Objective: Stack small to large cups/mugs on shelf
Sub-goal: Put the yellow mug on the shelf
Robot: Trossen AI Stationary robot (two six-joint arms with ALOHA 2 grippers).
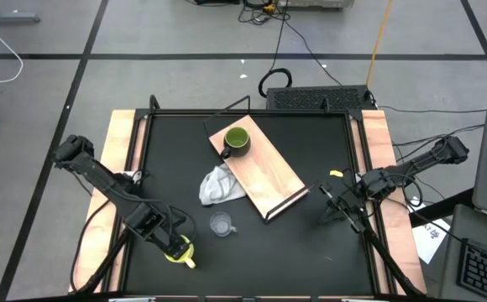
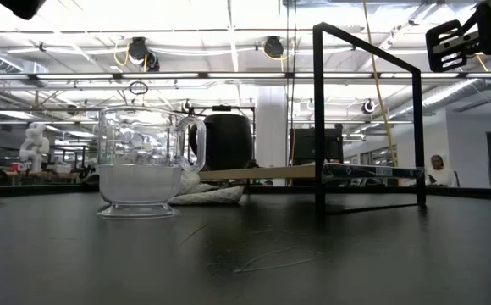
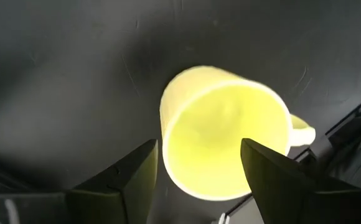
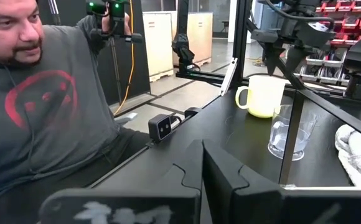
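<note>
The yellow mug stands upright on its base near the table's near-left corner, handle to one side. My left gripper hovers open just above its mouth, pointing down, one finger over the opening and one outside the wall. The clear glass cup stands on the tabletop near the shelf's near edge. The dark green mug stands on the far end of the light-wood shelf. My right gripper is shut, above the table's right side.
A crumpled white cloth lies against the shelf's left side, beside the glass cup. The shelf's dark metal frame rises above the board. A person in a grey hoodie sits beyond the table's edge, near a small camera.
</note>
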